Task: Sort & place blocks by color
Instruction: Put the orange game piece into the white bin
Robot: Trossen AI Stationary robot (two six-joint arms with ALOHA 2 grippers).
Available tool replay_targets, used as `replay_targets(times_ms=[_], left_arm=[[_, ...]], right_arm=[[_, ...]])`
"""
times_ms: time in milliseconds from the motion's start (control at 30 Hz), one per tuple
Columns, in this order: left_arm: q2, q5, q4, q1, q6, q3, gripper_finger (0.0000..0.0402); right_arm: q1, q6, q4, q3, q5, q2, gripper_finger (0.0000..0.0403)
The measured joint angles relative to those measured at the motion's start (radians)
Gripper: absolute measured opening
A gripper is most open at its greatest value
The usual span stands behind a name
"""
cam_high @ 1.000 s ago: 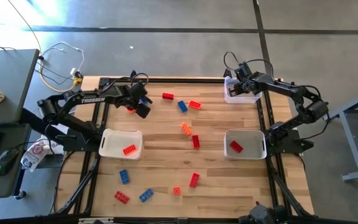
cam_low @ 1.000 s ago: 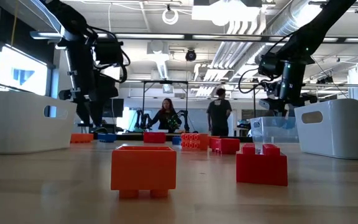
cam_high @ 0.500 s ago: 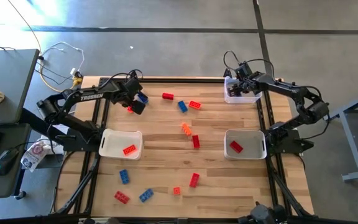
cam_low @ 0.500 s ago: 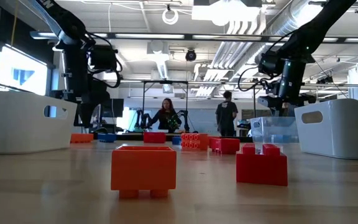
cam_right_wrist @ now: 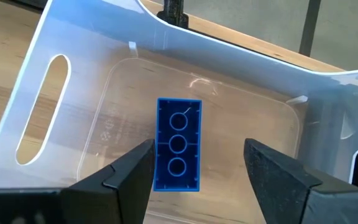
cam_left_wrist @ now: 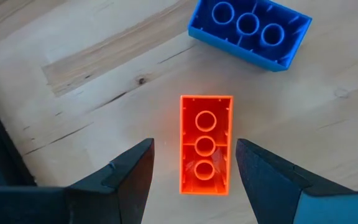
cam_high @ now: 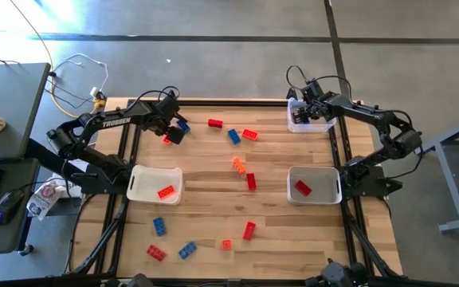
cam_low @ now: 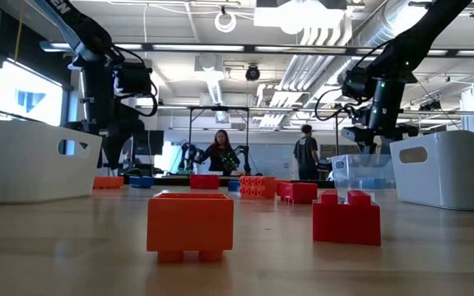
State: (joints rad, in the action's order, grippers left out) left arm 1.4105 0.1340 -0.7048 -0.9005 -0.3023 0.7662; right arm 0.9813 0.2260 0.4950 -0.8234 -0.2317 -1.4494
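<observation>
Left tool [cam_left_wrist: 194,163] released, fingers spread either side of orange block [cam_left_wrist: 206,144] lying upside down on surface [cam_left_wrist: 104,81], not gripping; blue block [cam_left_wrist: 248,32] near it. Right tool [cam_right_wrist: 197,168] released above clear bin [cam_right_wrist: 73,74] at far right corner; second blue block [cam_right_wrist: 178,153] lies inside bin.

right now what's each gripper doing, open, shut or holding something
Left gripper: open, holding nothing, fingers on either side of an orange block on the table.
Right gripper: open, empty, above a blue block lying in the clear tray.
</observation>
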Motion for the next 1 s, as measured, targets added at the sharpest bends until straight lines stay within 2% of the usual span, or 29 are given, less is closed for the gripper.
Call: replay_targets(times_ms=[100,433,767,1000], left_arm=[[0.0,-0.026,0.008,0.0,0.0,0.0,0.0213],[0.006,-0.021,0.021,0.0,0.0,0.0,0.0213],[0.13,0.0,0.051,0.001,-0.003,0.002,0.0213],[0.136,0.022,0.047,0.012,-0.009,0.006,0.0207]], right_arm=[[0.0,0.0,0.0,0.0,0.0,0.0,0.0231],[0.0,-0.003,0.0,0.0,0.0,0.0,0.0231],[0.0,-0.003,0.0,0.0,0.0,0.0,0.0231],[0.0,-0.026,0.0,0.0,-0.001,0.0,0.0231]])
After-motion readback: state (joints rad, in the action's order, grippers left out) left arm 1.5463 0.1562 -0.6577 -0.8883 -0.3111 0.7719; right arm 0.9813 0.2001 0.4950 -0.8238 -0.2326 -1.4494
